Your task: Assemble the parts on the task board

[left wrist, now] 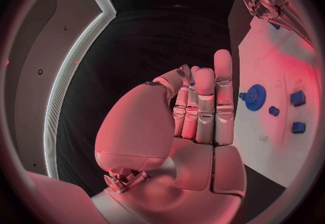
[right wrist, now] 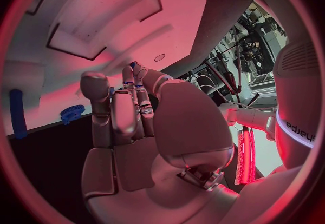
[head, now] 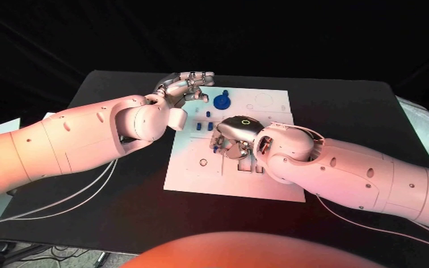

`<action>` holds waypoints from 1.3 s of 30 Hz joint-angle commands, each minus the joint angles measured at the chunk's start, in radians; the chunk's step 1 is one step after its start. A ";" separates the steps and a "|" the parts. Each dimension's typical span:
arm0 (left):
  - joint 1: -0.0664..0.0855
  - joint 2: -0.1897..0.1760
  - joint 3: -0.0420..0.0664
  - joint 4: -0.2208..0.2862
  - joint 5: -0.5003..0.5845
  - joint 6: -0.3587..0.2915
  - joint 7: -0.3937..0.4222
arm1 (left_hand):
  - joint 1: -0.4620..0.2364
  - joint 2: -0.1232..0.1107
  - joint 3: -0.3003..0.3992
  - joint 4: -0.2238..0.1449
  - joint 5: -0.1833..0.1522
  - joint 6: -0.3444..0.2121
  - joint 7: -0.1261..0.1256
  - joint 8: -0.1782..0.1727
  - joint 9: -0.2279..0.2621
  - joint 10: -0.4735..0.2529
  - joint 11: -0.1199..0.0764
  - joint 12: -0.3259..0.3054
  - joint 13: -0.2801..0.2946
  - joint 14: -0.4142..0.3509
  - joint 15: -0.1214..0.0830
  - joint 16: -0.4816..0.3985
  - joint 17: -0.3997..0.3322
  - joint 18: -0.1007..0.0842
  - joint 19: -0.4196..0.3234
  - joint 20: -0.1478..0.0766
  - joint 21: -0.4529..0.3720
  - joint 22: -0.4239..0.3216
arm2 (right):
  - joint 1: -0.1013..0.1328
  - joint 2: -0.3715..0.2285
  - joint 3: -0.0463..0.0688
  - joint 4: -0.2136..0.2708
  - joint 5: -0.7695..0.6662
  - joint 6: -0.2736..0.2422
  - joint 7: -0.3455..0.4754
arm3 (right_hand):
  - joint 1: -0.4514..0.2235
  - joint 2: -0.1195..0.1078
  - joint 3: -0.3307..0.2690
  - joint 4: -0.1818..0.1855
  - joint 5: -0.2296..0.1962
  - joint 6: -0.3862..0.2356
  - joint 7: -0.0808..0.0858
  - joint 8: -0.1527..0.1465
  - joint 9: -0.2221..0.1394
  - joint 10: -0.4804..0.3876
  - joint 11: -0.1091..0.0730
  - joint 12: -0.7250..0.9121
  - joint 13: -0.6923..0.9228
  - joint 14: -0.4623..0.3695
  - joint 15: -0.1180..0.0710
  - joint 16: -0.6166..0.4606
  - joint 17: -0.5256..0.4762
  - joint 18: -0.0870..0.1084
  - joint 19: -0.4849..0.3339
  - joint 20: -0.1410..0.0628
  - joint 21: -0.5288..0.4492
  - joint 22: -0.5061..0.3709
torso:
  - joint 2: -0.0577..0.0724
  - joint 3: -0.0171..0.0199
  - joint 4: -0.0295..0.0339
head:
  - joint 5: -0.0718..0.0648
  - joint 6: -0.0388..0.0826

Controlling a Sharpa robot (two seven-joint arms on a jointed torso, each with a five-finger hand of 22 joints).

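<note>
- We are finding the right hand (head: pixel 234 136) lowered onto the middle of the task board (head: pixel 192 175), nearest us, its back turned upward and its fingers curled down over small blue parts (head: pixel 216 148).
- We are seeing, in the right wrist view, a small blue tip (right wrist: pixel 133 64) pinched at its fingertips; we judge it is holding one part, probably to seat it in the board.
- We are noting two more small blue parts (head: pixel 208 126) standing in the board just beyond that hand.
- We are finding the left hand (head: pixel 186 88) raised at the board's far left corner, fingers partly bent and close together, holding nothing; we judge it is waiting clear of the work.
- We are noting the blue gear (head: pixel 222 101) lying on the board just beside that hand, untouched.
</note>
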 commanded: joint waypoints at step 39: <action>-0.001 -0.007 -0.001 -0.006 -0.012 0.029 -0.006 | 0.001 0.009 -0.010 -0.002 -0.001 -0.013 0.001 0.007 -0.002 -0.019 0.001 0.016 0.007 -0.014 0.001 -0.003 -0.010 0.010 0.001 -0.003 -0.010 -0.002 | 0.093 -0.241 0.029 0.176 -0.049 -0.062 -0.103 | -0.045 -0.065 -0.132 0.001 0.053 -0.182 0.033 -0.034 -0.037 -0.245 0.045 0.027 -0.057 0.021 0.030 -0.008 -0.043 0.000 -0.035 0.037 -0.059 -0.102 | -0.001 -0.0010 -0.0013 | -0.012 0.014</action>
